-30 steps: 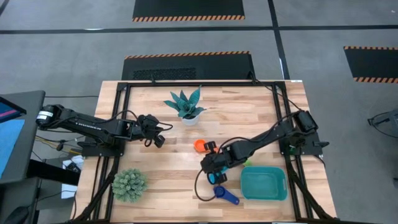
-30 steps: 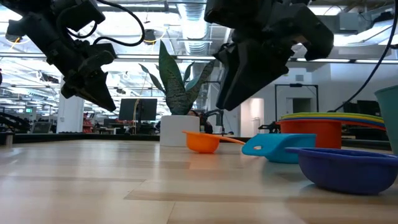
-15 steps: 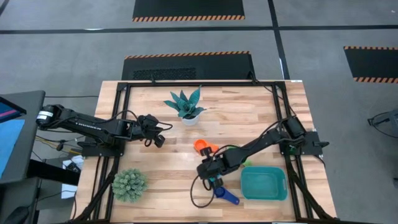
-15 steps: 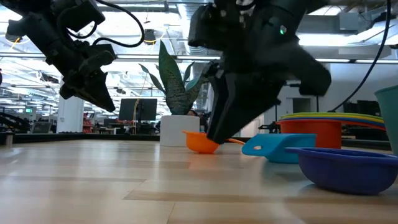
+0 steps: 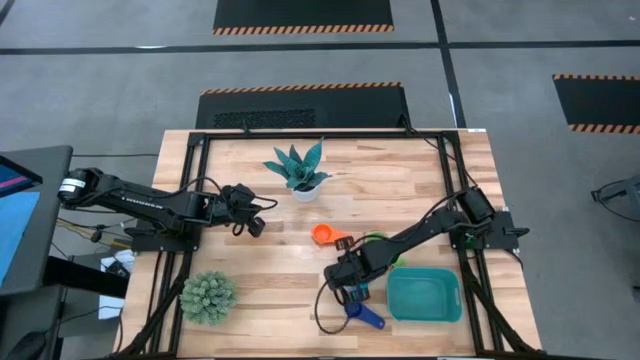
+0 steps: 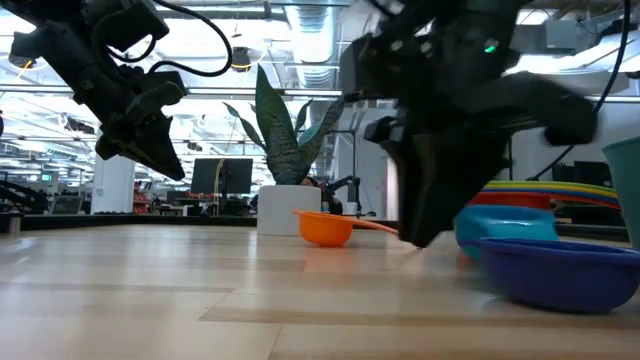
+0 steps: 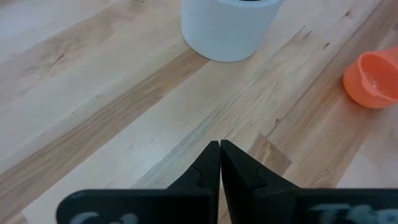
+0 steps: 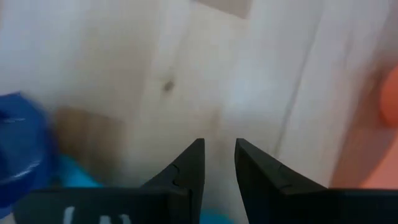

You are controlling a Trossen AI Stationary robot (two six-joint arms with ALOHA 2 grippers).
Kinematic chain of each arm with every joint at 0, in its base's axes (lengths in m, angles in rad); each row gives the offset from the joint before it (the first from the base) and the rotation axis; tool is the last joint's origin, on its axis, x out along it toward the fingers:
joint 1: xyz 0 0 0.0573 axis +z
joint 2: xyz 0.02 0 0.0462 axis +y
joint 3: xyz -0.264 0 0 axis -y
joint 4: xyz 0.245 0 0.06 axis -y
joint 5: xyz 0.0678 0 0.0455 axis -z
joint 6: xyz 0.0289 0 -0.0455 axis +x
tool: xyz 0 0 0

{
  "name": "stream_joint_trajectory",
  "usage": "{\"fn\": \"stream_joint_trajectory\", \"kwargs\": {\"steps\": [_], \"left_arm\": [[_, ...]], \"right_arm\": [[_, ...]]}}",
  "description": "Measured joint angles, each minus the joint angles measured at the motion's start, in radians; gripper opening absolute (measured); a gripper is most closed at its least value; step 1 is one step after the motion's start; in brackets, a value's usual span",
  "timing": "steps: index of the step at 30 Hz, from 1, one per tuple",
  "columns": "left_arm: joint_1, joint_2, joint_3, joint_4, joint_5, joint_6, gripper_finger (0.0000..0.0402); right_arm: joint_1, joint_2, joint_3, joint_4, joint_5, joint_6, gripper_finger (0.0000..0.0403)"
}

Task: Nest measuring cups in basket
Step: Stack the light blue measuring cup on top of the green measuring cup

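Note:
My right gripper (image 5: 350,288) points steeply down at the table's near right, fingers slightly apart (image 8: 219,147) with bare wood between the tips. It stands over the handle side of the light blue cup (image 6: 500,222). The blue cup (image 5: 366,316) rests on its base nearer the front edge. An orange cup (image 5: 322,235) sits farther back. A stack of cups with yellow and green rims (image 6: 570,185) stands behind the light blue one. The teal basket (image 5: 424,271) lies to the right. My left gripper (image 5: 257,228) hangs shut above the table's left middle. My right gripper comes from above at the light blue cup's handle side (image 8: 74,179). Its own body hides the place where they meet, so I cannot tell whether the fingers touch the cup.
A spiky plant in a white pot (image 5: 298,172) stands at the far middle, and a round green spiky plant (image 5: 208,297) at the near left. Bare wood lies between my two arms. A dark frame rail (image 5: 190,200) runs along the table's sides.
My right gripper has sunk toward the table, tipped more steeply downward and shifted toward the near edge and the basket. In the low view it now hides the light blue cup's handle, and the cup's bowl shows farther right, covering the red cup behind it.

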Motion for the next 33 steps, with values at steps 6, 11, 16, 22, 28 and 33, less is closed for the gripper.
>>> {"fn": "stream_joint_trajectory", "kwargs": {"steps": [6,11,16,22,28,33], "left_arm": [[0.0,0.0,0.0,0.0,0.0,0.0,0.0],[0.0,0.0,0.0,0.0,-0.001,0.005,0.0],[0.0,0.0,0.0,0.002,-0.001,-0.01,0.0],[0.0,0.0,0.0,0.004,0.001,-0.014,0.0],[0.0,0.0,0.0,-0.001,0.008,-0.011,0.0],[0.0,0.0,0.0,-0.011,0.047,-0.01,0.0]], "right_arm": [[0.041,-0.004,0.02,-0.022,0.139,0.006,0.0111],[0.049,-0.004,0.1,-0.047,0.312,0.098,0.0111],[0.014,-0.004,0.251,-0.198,0.281,0.42,0.0111],[-0.003,-0.005,0.313,-0.398,0.116,0.6,0.0111],[0.039,-0.004,0.281,-0.406,0.06,0.654,0.0111],[0.036,-0.004,0.254,-0.398,0.058,0.719,0.0114]]}}
